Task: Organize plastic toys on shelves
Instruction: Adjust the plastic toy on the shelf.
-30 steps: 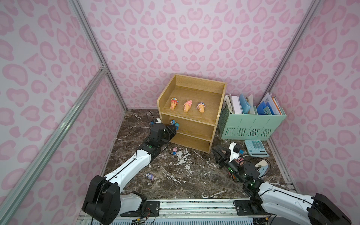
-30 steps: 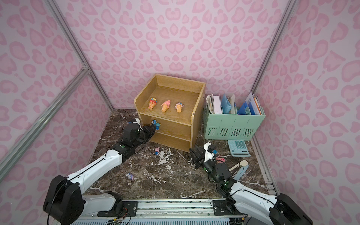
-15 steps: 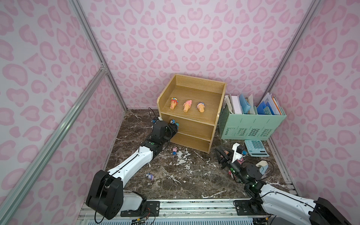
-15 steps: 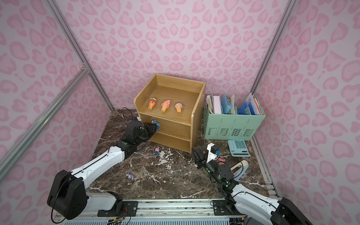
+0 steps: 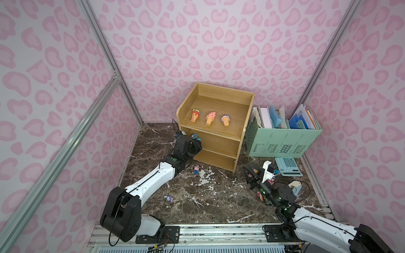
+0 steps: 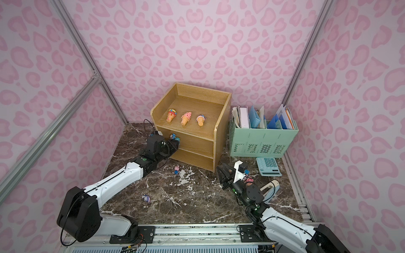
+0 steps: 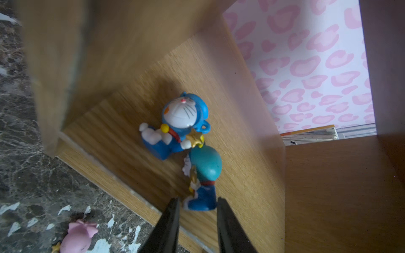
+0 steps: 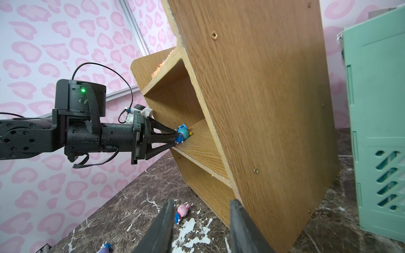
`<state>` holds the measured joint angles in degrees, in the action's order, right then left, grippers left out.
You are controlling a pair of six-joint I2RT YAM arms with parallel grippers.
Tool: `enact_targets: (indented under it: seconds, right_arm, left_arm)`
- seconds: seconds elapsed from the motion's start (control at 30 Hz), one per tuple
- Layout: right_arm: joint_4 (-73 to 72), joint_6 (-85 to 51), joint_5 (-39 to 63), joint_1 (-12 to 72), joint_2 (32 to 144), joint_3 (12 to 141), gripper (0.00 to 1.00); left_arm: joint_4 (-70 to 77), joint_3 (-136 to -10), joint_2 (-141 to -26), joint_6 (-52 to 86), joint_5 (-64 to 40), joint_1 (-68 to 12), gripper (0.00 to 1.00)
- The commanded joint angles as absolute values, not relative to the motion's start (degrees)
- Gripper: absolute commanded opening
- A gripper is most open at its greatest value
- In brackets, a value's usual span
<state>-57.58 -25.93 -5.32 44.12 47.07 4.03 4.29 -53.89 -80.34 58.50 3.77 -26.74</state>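
The light-oak shelves (image 5: pixel 219 142) (image 6: pixel 197 143) stand at the back, with three cone-shaped plastic toys (image 5: pixel 210 118) lying on the top tier. My left gripper (image 5: pixel 198 142) (image 7: pixel 197 203) reaches into the middle tier's left end. Its jaws are open, loosely either side of the feet of a teal-headed blue toy (image 7: pixel 205 175) that rests on the shelf. A blue-white cat toy (image 7: pixel 182 122) lies just beyond it. My right gripper (image 5: pixel 248 175) (image 8: pixel 201 206) hovers open and empty by the shelves' front right corner. A pink toy (image 5: pixel 196 169) (image 8: pixel 183 209) lies on the marble floor.
A purple toy (image 5: pixel 169 198) lies on the floor by the left arm. More small pink toys (image 5: pixel 271 180) sit beside the right arm. A mint file organizer (image 5: pixel 282 140) stands right of the shelves, with a mint calculator (image 5: pixel 288 166) and a small white device (image 5: pixel 295 187) in front.
My left gripper pushed further into the middle tier with the teal-headed toy, and its jaws have widened slightly around it. The right gripper shifted a little to the right.
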Motion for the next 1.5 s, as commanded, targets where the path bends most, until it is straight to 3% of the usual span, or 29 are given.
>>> enact_targets:
  seconds: [0.0,0.8,1.47]
  right_arm:
    - [-58.18,-26.45,-5.28,44.05,46.70,3.78,0.44]
    - [-57.13,-26.53,-6.33,43.95,44.27,2.90,0.44]
    - [-55.01,-26.46,-7.38,43.68,39.64,1.63,0.44]
  left_arm:
    - [6.39,-53.26,-80.23,56.58,5.86,-26.97,0.34]
    - [3.27,-56.12,-82.34,52.85,14.42,-29.66,0.38]
    - [-6.79,-60.64,-84.33,48.36,17.06,-31.26,0.30]
